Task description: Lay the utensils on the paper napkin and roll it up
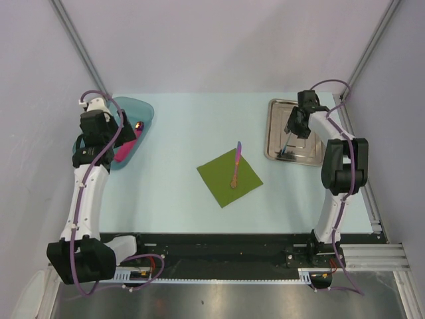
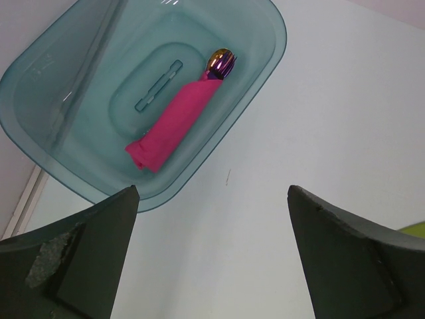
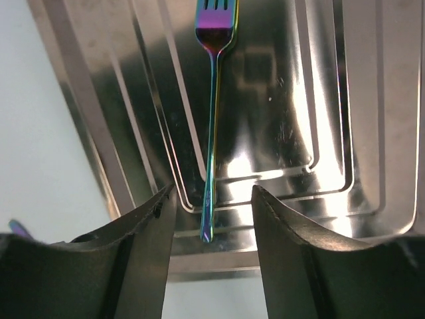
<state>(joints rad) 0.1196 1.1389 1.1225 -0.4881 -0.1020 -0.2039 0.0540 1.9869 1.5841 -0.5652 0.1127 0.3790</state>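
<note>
The left gripper (image 2: 211, 219), far left by the teal tub (image 2: 40, 100), is spread wide, nothing held. At centre, one utensil (image 1: 236, 163) is laid diagonally on the paper napkin (image 1: 219, 181). Far right, the fork (image 3: 213, 119) is found in the steel tray (image 3: 319, 100), handle tip between the parted, untouching fingers of the right gripper (image 3: 212, 194), axis running straight away. No legible writing is noted.

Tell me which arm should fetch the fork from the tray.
Right. The right gripper hangs over the tray, open jaws straddling the fork handle. The left gripper hangs open over the tub on the opposite side.
</note>
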